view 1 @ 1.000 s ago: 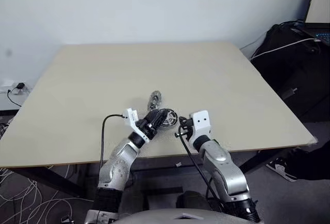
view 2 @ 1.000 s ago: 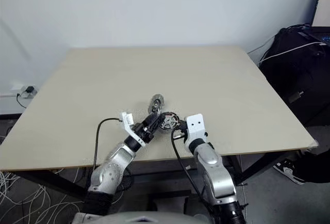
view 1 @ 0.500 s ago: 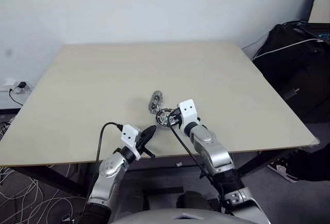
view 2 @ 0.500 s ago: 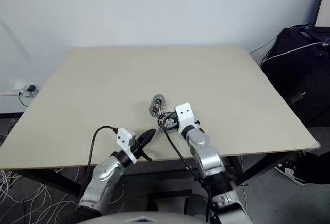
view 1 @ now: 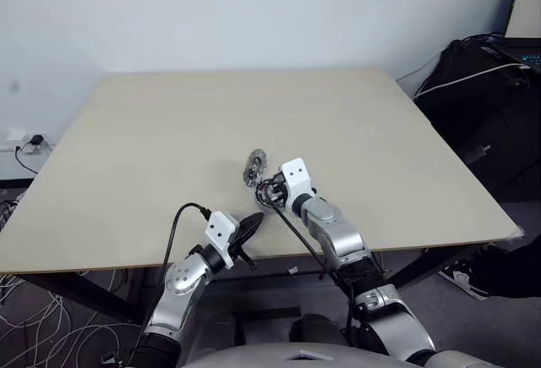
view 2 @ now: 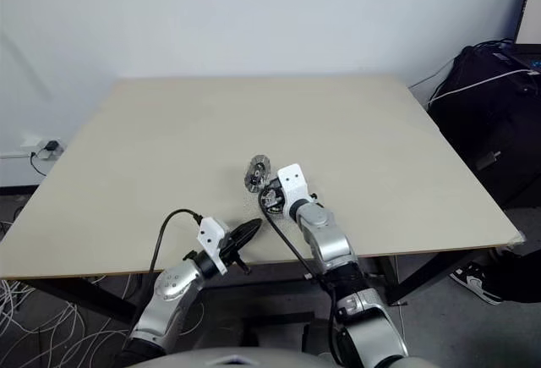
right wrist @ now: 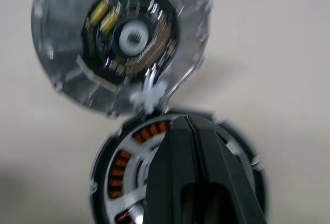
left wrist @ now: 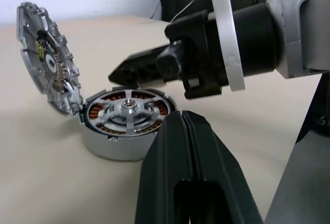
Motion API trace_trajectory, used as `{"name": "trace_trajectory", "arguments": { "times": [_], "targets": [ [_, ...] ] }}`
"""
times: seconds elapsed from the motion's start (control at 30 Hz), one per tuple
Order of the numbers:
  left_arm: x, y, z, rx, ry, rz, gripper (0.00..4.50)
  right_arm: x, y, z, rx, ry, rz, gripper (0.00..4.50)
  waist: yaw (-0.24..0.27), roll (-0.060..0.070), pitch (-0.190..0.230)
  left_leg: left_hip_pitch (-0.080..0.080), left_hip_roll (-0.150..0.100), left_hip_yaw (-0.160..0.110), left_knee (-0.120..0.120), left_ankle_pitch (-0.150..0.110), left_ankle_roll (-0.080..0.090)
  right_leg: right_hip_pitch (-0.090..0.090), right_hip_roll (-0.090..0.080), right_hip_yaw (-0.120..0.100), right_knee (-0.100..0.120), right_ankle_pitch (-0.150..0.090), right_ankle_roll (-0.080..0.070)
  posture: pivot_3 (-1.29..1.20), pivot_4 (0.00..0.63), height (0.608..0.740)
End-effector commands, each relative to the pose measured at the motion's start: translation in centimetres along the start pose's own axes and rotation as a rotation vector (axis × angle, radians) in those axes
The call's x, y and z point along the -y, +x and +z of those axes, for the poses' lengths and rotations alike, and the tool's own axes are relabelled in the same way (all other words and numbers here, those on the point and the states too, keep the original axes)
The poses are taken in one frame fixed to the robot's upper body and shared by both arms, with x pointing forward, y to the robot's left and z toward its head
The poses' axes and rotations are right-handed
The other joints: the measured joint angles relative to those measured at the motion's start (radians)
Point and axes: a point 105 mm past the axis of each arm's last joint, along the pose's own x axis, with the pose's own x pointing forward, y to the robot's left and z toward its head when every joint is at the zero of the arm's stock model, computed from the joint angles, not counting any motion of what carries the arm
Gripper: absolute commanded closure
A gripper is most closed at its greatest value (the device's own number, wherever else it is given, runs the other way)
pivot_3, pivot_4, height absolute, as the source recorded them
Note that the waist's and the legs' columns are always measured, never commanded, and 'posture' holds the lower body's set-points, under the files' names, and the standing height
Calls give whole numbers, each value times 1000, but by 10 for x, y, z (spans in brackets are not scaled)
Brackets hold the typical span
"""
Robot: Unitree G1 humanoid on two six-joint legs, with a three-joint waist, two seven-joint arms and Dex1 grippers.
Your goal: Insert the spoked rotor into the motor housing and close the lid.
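Right gripper (left wrist: 116, 74) closed over motor housing (left wrist: 124, 126) — lid (left wrist: 46, 59) up.

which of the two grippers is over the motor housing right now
The right gripper: its shut fingers reach over the motor housing, next to the raised lid. The left gripper, also shut, sits apart from it near the table edge.
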Motion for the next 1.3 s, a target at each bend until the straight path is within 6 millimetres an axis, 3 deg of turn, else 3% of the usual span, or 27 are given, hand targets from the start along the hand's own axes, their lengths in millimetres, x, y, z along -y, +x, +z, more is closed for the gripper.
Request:
{"name": "trace_trajectory", "arguments": {
  "times": [0.03,0.13,0.37,0.53,0.63,0.87,1.0,1.3],
  "targets": [
    [-3,2,7,33,21,3,4458,-2,6,-12,-64,-40,7,4500,-3,1,-1,0,0,0,0,0,0,0,0,0,0,0,0,0,0,740],
    [-2,2,6,29,17,7,4458,-1,6,-19,-97,-81,2,4500,-9,2,-5,3,0,0,0,0,0,2,0,1,1,0,0,0,0,740],
    [-1,3,6,30,12,12,4458,-6,-10,16,22,-204,106,4500,-5,6,-9,2,1,0,0,0,0,1,-4,0,1,0,0,0,0,740],
    [0,6,6,30,6,6,4458,-18,-29,16,-15,-400,270,4500,-4,6,-8,1,0,0,0,0,1,0,-4,0,0,0,0,0,0,740],
    [2,7,5,28,-1,3,4500,-19,-33,14,-42,-462,314,3903,-4,6,-8,1,1,0,1,0,1,0,-4,0,0,0,0,0,0,740],
    [1,8,3,22,-15,13,4500,-21,-35,10,-99,-604,388,1671,3,5,-8,1,1,0,1,0,1,0,-4,0,0,0,0,0,0,740],
    [0,7,2,19,-21,22,4500,-24,-33,12,-125,-694,448,1671,3,4,-7,1,1,0,1,0,1,0,-4,0,0,0,0,0,0,740],
    [1,7,1,21,-34,33,4500,-23,-28,14,-168,-719,501,1671,4,4,-7,1,0,0,2,0,1,0,-4,0,0,0,0,0,0,740]
  ]
}}
